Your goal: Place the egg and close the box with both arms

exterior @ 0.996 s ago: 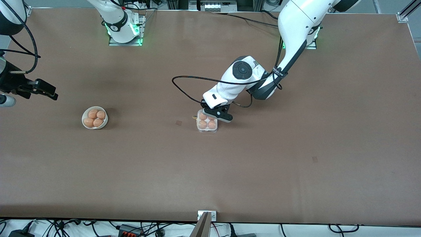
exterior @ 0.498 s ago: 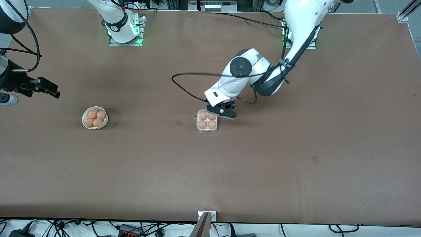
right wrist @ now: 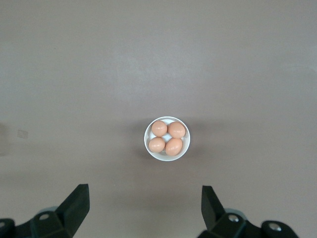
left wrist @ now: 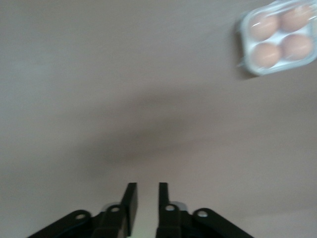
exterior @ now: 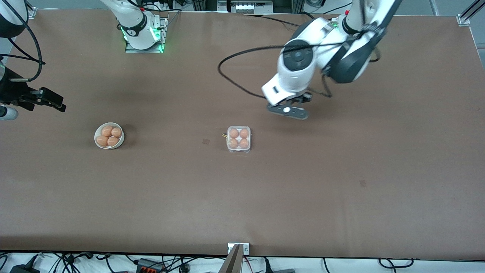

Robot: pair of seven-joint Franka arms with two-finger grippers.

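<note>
**Evidently complete: box full, lid appears down, both hands clear**

Finding 1, the governing relation. The box (exterior: 238,139) sits on the bench (exterior: 341,189) at the centre of the front view. The left hand (exterior: 288,110) hangs over bare bench just above the box in that frame, offset toward the left arm's end. In the left wrist view the box (left wrist: 278,37) shows in the upper corner of the frame, well apart from the left hand (left wrist: 147,186). The left hand stands much closer to the box than the right hand (exterior: 53,102), which waits at the frame edge at the right arm's end. The box is square, so no long axis governs an approach.

Finding 2, hands. The left hand's fingers are parted by a narrow gap with nothing between them. The right hand (right wrist: 143,188) is spread wide and empty, over the bench just beside the bowl (right wrist: 146,141).

Finding 3, containers. All four cells of the box hold an egg (exterior: 234,133). The clear lid appears to lie over them; whether it is latched cannot be told. The bowl (exterior: 94,137), lying toward the right arm's end, holds four more eggs (exterior: 107,131).

Assessment: placing looks done and closing looks done or nearly so. Any further press on the lid falls to the left arm.
</note>
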